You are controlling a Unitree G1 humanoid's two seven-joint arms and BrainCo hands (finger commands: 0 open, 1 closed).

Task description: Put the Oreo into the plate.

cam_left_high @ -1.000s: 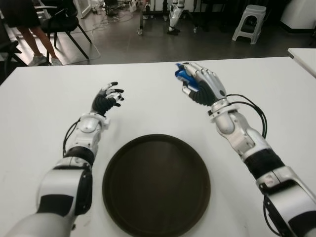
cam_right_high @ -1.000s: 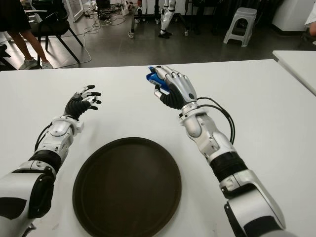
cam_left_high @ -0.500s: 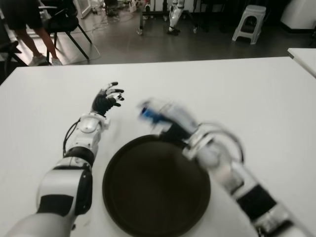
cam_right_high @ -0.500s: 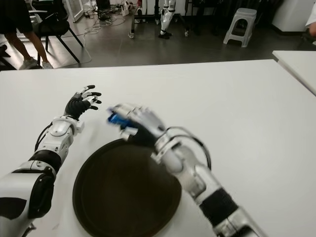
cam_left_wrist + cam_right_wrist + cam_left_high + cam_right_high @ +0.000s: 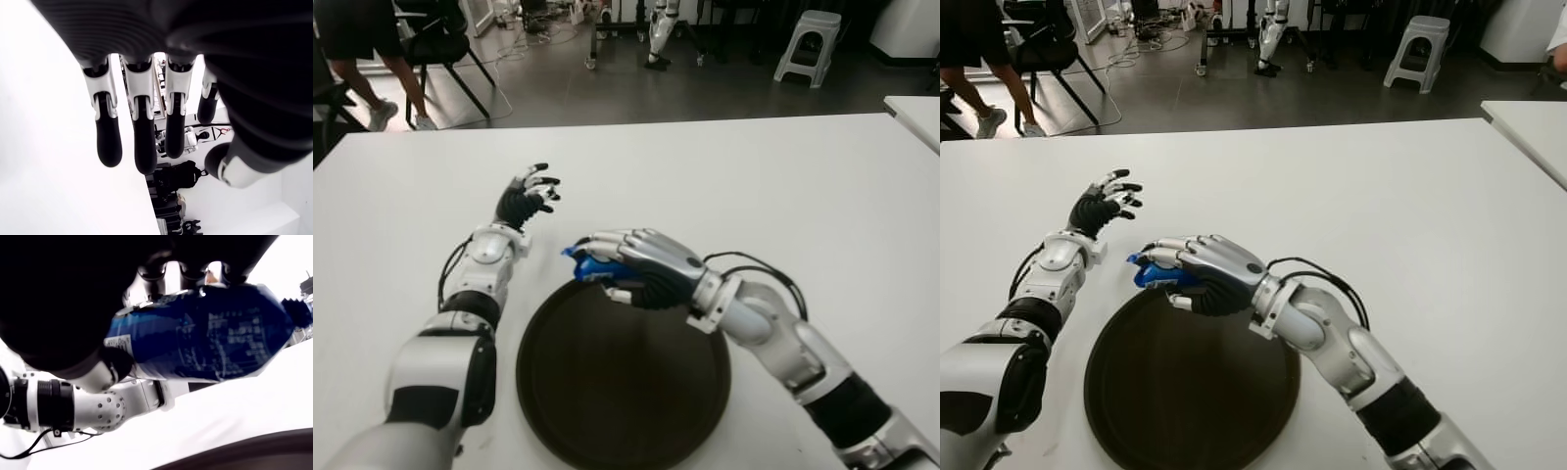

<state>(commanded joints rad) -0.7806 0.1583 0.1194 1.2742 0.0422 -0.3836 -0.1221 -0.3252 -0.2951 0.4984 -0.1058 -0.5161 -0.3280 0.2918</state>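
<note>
Right hand [image 5: 641, 269] over plate [image 5: 623, 411] rim, fingers clasping Oreo [image 5: 590, 264], left hand [image 5: 526, 199] above counter [image 5: 822, 196] beyond, fingers spread.

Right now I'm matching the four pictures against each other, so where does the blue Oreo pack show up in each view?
Left eye view: Oreo pack in the right hand, above the plate's far-left rim.
Right eye view: same pack, same hand, at the plate's far rim.
Left wrist view: not in it; only the left hand's spread fingers.
Right wrist view: pack fills the middle.
Shared landmark in all but the left wrist view: the dark plate.
</note>
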